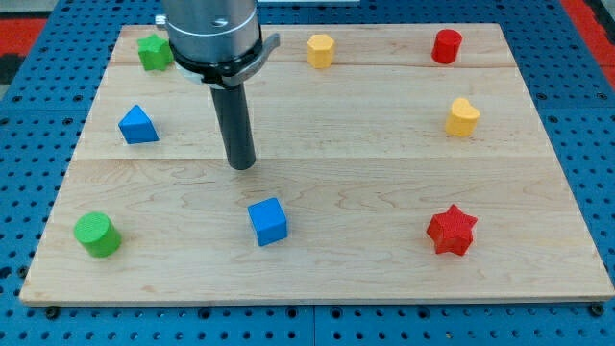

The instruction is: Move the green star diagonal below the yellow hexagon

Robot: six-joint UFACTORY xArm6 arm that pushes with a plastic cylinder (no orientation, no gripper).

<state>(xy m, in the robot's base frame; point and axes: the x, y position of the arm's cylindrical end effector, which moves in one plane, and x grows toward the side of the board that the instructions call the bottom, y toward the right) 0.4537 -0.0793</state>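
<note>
The green star [153, 52] lies at the board's top left corner, partly behind the arm's metal housing. The yellow hexagon [320, 49] sits at the top, right of centre. My tip [241, 165] rests on the wood near the board's middle left. It is well below and to the right of the green star, and below and left of the yellow hexagon. It touches no block.
A blue triangle [138, 125] lies at the left. A blue cube [268, 221] sits just below my tip. A green cylinder [97, 234] is at bottom left, a red star [452, 230] at bottom right, a yellow heart [462, 116] at right, a red cylinder [446, 46] at top right.
</note>
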